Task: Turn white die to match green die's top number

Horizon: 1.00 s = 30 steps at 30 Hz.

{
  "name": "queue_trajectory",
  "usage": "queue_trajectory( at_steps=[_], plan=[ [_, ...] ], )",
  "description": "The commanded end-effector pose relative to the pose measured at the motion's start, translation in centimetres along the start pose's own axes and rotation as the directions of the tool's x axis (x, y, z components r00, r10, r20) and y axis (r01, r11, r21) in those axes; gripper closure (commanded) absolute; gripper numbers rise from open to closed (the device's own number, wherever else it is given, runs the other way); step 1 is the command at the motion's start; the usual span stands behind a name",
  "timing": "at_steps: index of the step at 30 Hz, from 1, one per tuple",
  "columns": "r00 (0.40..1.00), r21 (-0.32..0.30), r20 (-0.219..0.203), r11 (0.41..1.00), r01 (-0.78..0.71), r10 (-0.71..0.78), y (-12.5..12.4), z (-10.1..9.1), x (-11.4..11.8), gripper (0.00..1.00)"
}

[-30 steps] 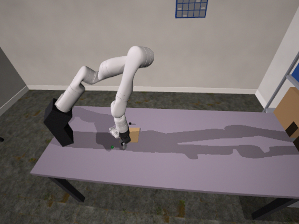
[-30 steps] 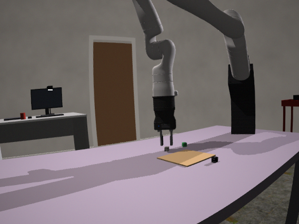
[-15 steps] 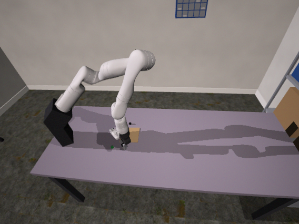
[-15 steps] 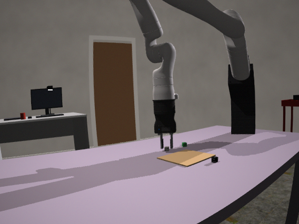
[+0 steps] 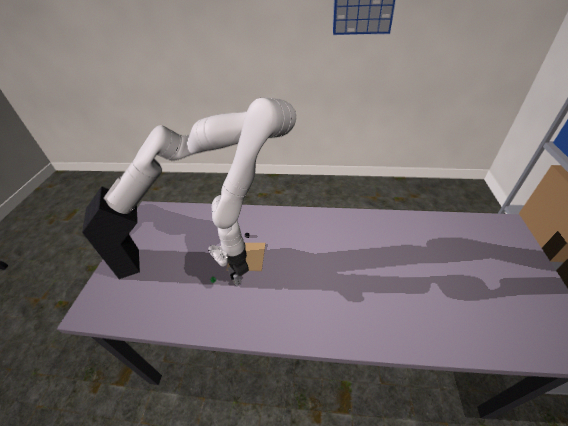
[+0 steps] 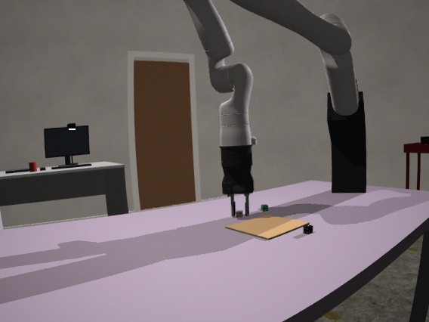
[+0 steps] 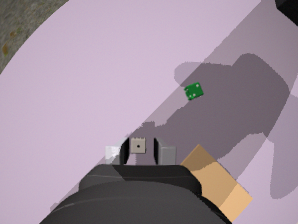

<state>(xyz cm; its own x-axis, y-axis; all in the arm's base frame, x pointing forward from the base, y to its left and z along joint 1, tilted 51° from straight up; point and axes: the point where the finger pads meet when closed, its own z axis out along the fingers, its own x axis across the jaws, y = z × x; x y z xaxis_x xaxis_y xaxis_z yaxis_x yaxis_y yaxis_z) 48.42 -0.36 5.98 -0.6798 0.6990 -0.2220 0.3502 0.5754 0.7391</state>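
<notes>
Exterior view: the arm comes down from the top of the frame, w/ the gripper (image 5: pixel 235 278) (image 6: pixel 239 215) (image 7: pixel 141 147) pointing down at the counter (image 5: pixel 310 320) (image 6: pixel 189 280) (image 7: pixel 90 65), approx. mid-frame. Fingers are apart, one on each side of the white die (image 6: pixel 239 214) (image 7: pixel 138 146), nothing clamped. In the wrist view the die sits lower centre, nearer the L finger in the frame than the R one, w/ a gap on both sides; its top face shows 1 dark pip.

White die is on the counter, off the mat (image 5: pixel 256 257) (image 6: pixel 267 227) (image 7: pixel 216 183), which lies flat, lower R of the die in the wrist view. Green die (image 5: pixel 212 280) (image 6: pixel 264 207) (image 7: pixel 194 91) is also on the counter, off the mat, upper R of the white one in the wrist view; pips on top are pale, exact no. too small to be sure of. Black die (image 5: pixel 247 235) (image 6: pixel 308 229) is just beside the mat's R corner in the exterior view, top no. unreadable. No die lies on another.

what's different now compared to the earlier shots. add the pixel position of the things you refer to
The gripper (image 5: pixel 235 278) (image 6: pixel 239 215) (image 7: pixel 141 147) has come down: its fingers, above the white die (image 6: pixel 239 214) (image 7: pixel 138 146) at first, now stand on either side of it, open, with gaps showing. Nothing has been taken hold of or let go. The white die, green die (image 5: pixel 213 280) (image 6: pixel 264 207) (image 7: pixel 194 91), black die (image 5: pixel 247 235) (image 6: pixel 308 229) and mat (image 5: pixel 256 256) (image 6: pixel 267 227) (image 7: pixel 215 182) show no visible shift.
</notes>
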Motion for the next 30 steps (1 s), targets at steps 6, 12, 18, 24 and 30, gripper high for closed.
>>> queue_trajectory(
  at_steps=[6, 12, 18, 24, 30],
  plan=[
    [1.000, -0.001, 0.007, 1.000, 0.000, 0.000, -0.06, 0.08, -0.31, 0.36],
    [1.000, -0.001, 0.007, 1.000, 0.000, 0.000, -0.06, 0.08, -0.31, 0.36],
    [1.000, -0.001, 0.007, 1.000, 0.000, 0.000, -0.06, 0.08, -0.31, 0.36],
    [1.000, -0.001, 0.007, 1.000, 0.000, 0.000, -0.06, 0.08, -0.31, 0.36],
    [1.000, -0.001, 0.007, 1.000, 0.000, 0.000, -0.06, 0.08, -0.31, 0.66]
  ],
)
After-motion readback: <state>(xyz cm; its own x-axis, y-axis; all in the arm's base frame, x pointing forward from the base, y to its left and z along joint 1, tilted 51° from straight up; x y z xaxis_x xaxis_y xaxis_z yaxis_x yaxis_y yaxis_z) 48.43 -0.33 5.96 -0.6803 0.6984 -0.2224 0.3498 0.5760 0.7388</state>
